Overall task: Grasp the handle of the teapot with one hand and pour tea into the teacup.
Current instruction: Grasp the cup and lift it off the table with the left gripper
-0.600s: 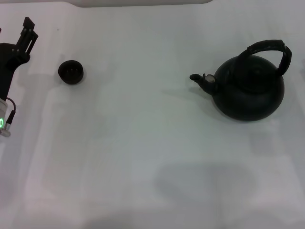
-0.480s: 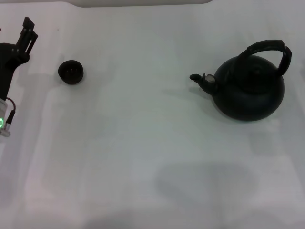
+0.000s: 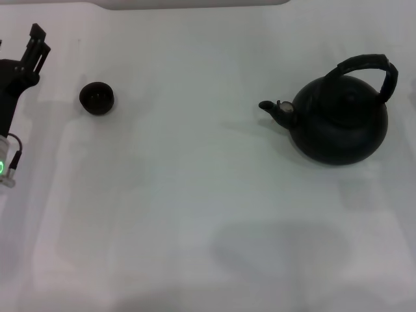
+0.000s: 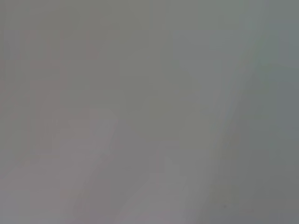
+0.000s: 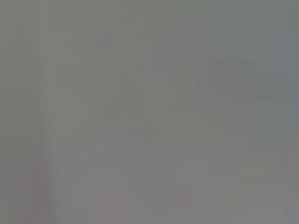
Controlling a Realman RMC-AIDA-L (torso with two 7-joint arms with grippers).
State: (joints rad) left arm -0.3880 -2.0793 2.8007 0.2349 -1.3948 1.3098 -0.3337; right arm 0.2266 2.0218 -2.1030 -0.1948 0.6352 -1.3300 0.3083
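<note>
The squat black teapot (image 3: 339, 127) stands upright on the right side of the white table (image 3: 188, 195) in the head view. Its black arched handle (image 3: 369, 64) rises over the lid, and its short spout (image 3: 269, 106) points left. The tiny black teacup (image 3: 97, 98) sits far to the left, well apart from the teapot. My left gripper (image 3: 38, 43) hovers at the left edge, just left of the teacup and not touching it. No tea shows. The right gripper is out of view, and both wrist views show only plain grey surface.
A wide stretch of bare white tabletop lies between the teacup and the teapot. A pale raised edge (image 3: 195, 4) runs along the far side of the table.
</note>
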